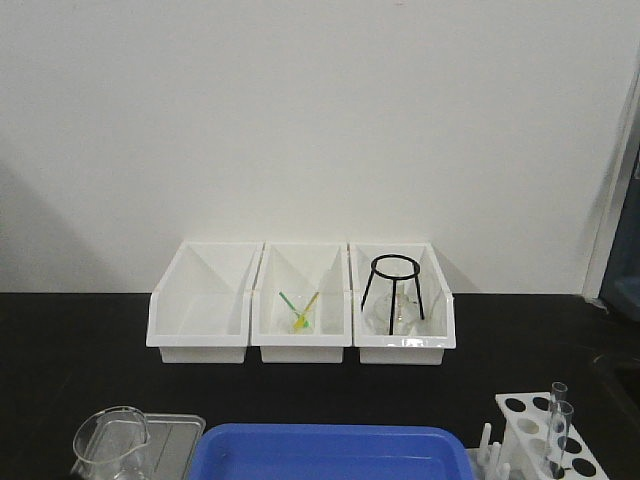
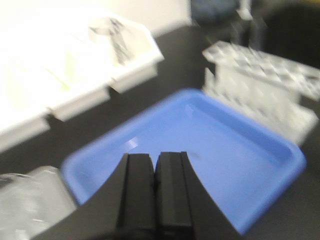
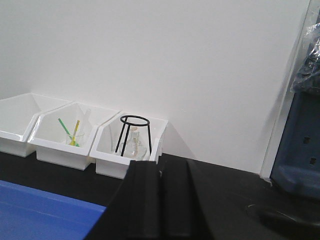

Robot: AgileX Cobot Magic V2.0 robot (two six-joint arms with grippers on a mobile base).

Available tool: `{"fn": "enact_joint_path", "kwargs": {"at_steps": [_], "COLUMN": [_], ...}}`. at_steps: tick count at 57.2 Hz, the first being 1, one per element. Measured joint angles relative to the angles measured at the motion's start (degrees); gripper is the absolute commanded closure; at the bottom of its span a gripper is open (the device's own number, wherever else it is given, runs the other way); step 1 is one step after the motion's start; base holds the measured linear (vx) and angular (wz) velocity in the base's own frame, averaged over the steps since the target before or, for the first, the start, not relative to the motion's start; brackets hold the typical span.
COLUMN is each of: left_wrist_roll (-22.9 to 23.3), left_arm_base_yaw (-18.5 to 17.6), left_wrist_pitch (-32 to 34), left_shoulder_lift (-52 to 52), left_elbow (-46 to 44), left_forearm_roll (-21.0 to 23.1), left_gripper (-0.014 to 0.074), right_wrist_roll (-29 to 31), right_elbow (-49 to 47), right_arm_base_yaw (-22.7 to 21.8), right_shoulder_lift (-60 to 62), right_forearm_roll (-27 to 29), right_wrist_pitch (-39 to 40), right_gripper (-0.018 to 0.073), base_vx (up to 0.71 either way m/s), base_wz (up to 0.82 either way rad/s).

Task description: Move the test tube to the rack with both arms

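Observation:
The white rack (image 1: 530,435) stands at the front right of the black table. Two thin clear test tubes (image 1: 558,402) stand upright in its holes. The rack also shows, blurred, in the left wrist view (image 2: 260,85); I cannot make out tubes there. My left gripper (image 2: 155,156) is shut and empty, above the near edge of a blue tray (image 2: 200,145). My right gripper (image 3: 161,167) is shut and empty, above the table to the right of the tray. Neither gripper shows in the front view.
Three white open-front bins (image 1: 300,345) stand at the back; the middle one holds a small cup with coloured sticks (image 1: 301,315), the right one a black wire tripod (image 1: 397,290) over a flask. A glass beaker (image 1: 112,440) stands at the front left beside the blue tray (image 1: 330,455).

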State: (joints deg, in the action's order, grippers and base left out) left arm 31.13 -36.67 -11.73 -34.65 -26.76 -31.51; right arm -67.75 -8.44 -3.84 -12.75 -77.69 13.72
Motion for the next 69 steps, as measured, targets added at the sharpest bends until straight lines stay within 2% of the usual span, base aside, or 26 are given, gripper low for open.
{"fn": "enact_joint_path", "kwargs": {"at_steps": [3,8,14,19,22,29,44,57,69], "left_wrist_roll": [0.03,0.05,0.19,0.23,0.23,0.23,0.04,-0.01,-0.01], "left_arm_base_yaw": [4.26,13.53,22.37,27.21,28.94,30.74,31.08,31.08,31.08], "left_wrist_pitch": [-1.22,-3.59,-5.14,-5.36,-5.30,-5.16,-5.95,-5.82,-3.58], "left_shoulder_lift": [5.58,14.36,23.23,29.30,32.28,35.01,35.26,35.26,35.26], "left_elbow": [1.10,4.81,11.33,17.83,20.87,27.53,28.09,28.09,28.09], "left_forearm_roll": [0.99,3.27,5.57,6.93,7.50,9.91,11.06,10.03,7.08], "left_gripper": [0.0603,0.0603,0.0603,0.0603,0.0603,0.0603,0.0603,0.0603,0.0603], "right_wrist_roll": [0.00,0.00,0.00,0.00,0.00,0.00,0.00,0.00,0.00], "right_elbow": [0.00,0.00,0.00,0.00,0.00,0.00,0.11,0.11,0.11], "right_arm_base_yaw": [0.00,0.00,0.00,0.00,0.00,0.00,0.00,0.00,0.00], "right_shoulder_lift": [0.00,0.00,0.00,0.00,0.00,0.00,0.00,0.00,0.00], "right_forearm_roll": [0.00,0.00,0.00,0.00,0.00,0.00,0.00,0.00,0.00], "right_wrist_pitch": [0.00,0.04,0.04,0.04,0.04,0.11,0.11,0.11,0.11], "right_gripper": [0.0567,0.0567,0.0567,0.0567,0.0567,0.0567,0.0567,0.0567,0.0567], "base_vx": [0.00,0.00,0.00,0.00,0.00,0.00,0.00,0.00,0.00], "base_wz": [0.00,0.00,0.00,0.00,0.00,0.00,0.00,0.00,0.00]}}
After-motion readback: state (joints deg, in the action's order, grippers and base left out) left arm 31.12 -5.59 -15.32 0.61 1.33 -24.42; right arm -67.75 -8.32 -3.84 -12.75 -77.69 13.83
